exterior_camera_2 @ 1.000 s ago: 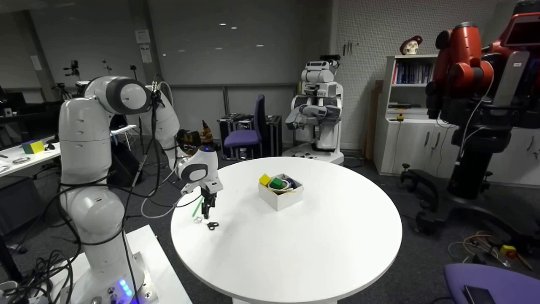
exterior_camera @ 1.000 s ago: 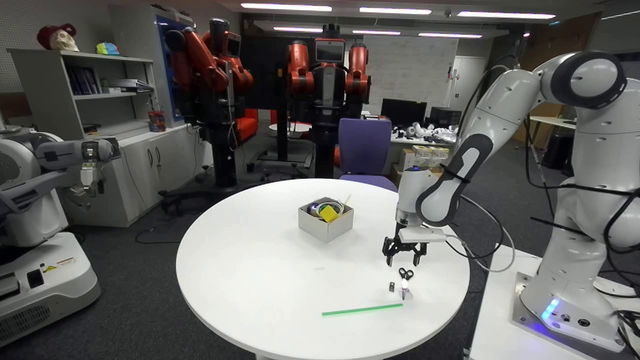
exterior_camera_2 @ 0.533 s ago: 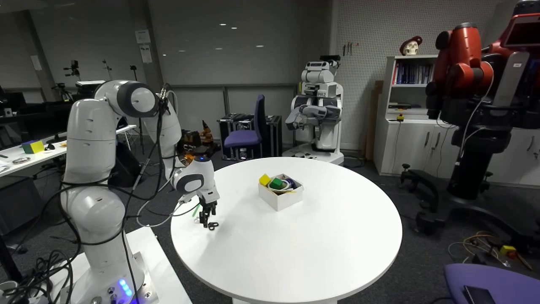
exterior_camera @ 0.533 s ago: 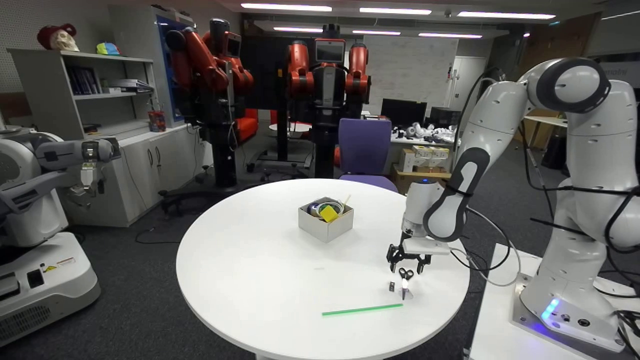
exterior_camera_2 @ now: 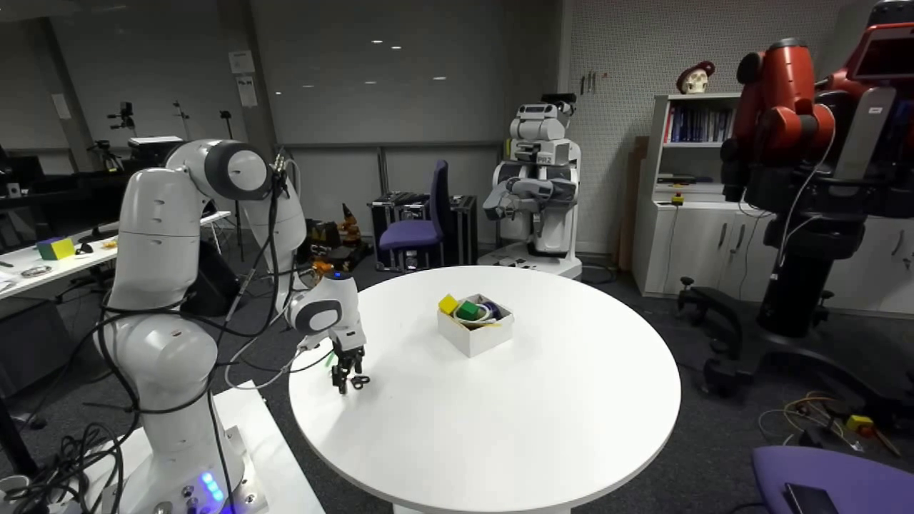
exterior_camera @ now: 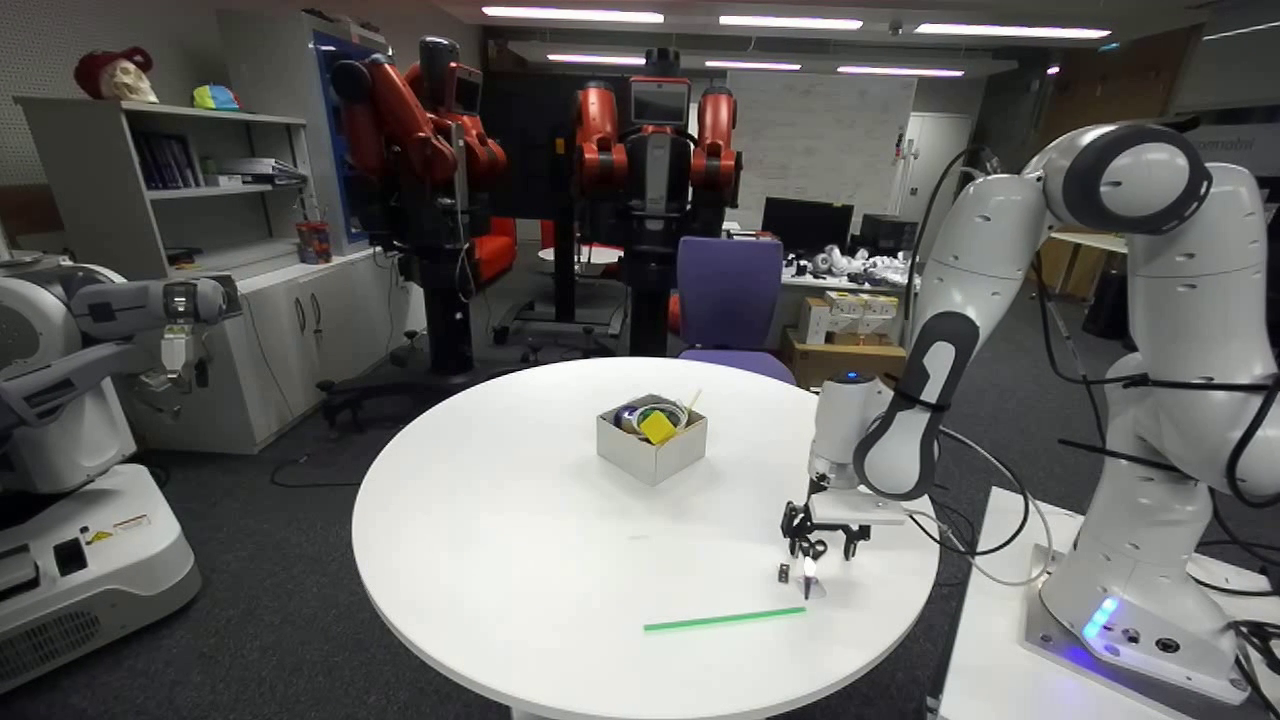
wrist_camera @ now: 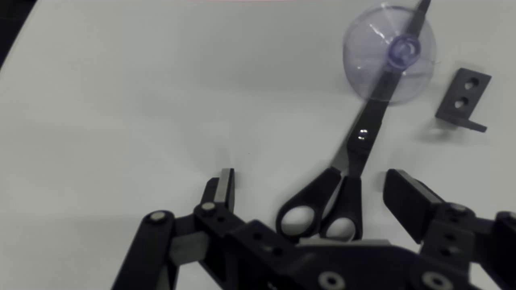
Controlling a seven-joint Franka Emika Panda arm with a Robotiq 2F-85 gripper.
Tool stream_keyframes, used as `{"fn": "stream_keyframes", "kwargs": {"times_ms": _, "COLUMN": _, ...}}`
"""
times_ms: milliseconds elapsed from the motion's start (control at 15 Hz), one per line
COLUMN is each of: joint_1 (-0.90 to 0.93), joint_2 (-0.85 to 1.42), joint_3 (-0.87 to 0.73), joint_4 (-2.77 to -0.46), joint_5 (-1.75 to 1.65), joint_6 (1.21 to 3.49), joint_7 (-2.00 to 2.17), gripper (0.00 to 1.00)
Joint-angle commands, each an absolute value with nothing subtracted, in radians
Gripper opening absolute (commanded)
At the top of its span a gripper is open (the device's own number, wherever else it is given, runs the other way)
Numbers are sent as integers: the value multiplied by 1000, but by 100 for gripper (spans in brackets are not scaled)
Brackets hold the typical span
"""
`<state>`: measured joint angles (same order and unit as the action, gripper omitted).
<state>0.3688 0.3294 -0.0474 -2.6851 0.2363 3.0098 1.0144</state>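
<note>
My gripper (wrist_camera: 309, 174) is open and empty, low over the table near its edge, also seen in both exterior views (exterior_camera: 824, 552) (exterior_camera_2: 343, 389). Scissors with black handles (wrist_camera: 314, 193) lie on the table, and the handles show between the two fingers, apart from both. The scissors also show in both exterior views (exterior_camera: 808, 570) (exterior_camera_2: 361, 381), partly behind the gripper. A clear suction cup (wrist_camera: 363, 76) overlaps the blades, which show through it. A small dark angle bracket (wrist_camera: 463, 96) with two holes lies beside the blades, also visible in an exterior view (exterior_camera: 783, 573).
A green strip (exterior_camera: 725, 620) lies near the scissors on the round white table (exterior_camera: 500, 560). A white box (exterior_camera: 655, 462) holds a yellow block (exterior_camera_2: 448, 303), a green block (exterior_camera_2: 468, 310) and a pale cable loop. A purple chair (exterior_camera: 730, 295) stands behind the table.
The open gripper has moved down toward the table and over the scissors' handles, closer to the robot's base. The scissors, bracket, green strip and box have not moved.
</note>
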Motion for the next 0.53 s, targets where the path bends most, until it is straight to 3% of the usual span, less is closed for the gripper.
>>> {"fn": "stream_keyframes", "kwargs": {"times_ms": 0, "joint_1": 446, "joint_2": 362, "joint_3": -119, "joint_4": -2673, "joint_5": 188, "joint_6": 3038, "joint_7": 1085, "gripper": 100}}
{"fn": "stream_keyframes", "kwargs": {"times_ms": 133, "joint_1": 480, "joint_2": 370, "joint_3": -148, "joint_4": -2661, "joint_5": 168, "joint_6": 3036, "joint_7": 1113, "gripper": 100}}
{"fn": "stream_keyframes", "kwargs": {"times_ms": 200, "joint_1": 496, "joint_2": 371, "joint_3": -164, "joint_4": -2657, "joint_5": 156, "joint_6": 3029, "joint_7": 1125, "gripper": 75}}
{"fn": "stream_keyframes", "kwargs": {"times_ms": 267, "joint_1": 510, "joint_2": 371, "joint_3": -176, "joint_4": -2653, "joint_5": 147, "joint_6": 3028, "joint_7": 1137, "gripper": 74}}
{"fn": "stream_keyframes", "kwargs": {"times_ms": 467, "joint_1": 532, "joint_2": 369, "joint_3": -196, "joint_4": -2644, "joint_5": 124, "joint_6": 3025, "joint_7": 1162, "gripper": 51}}
